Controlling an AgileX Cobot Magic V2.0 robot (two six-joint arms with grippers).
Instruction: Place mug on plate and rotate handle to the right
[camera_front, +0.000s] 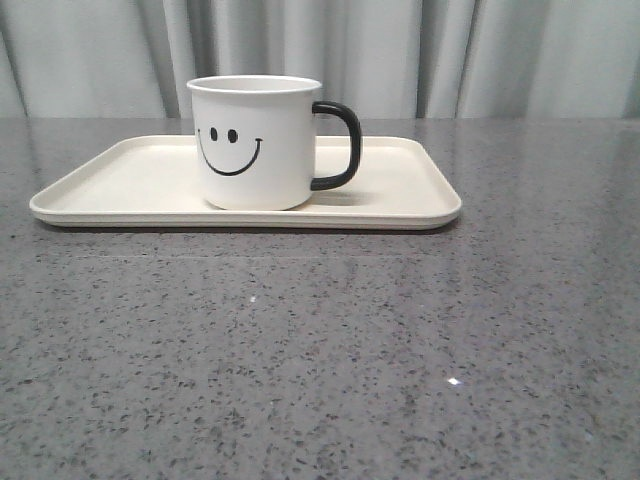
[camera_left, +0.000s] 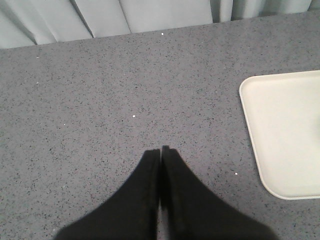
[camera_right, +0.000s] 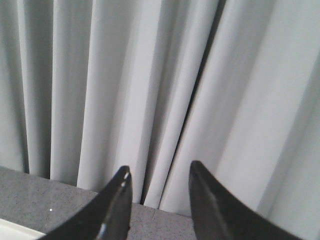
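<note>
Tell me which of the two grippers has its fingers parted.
The right gripper: a clear gap shows between its fingers, with curtain behind. The left gripper has its fingers pressed together above the table.

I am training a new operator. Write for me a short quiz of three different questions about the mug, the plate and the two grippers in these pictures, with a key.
1. True or false: the mug stands upright on the plate.
2. In the front view, the handle points: A) left, B) right, C) toward the camera.
3. Fill in: the left gripper is ____, while the right gripper is open and holds nothing.

Key: 1 true; 2 B; 3 shut.
</note>
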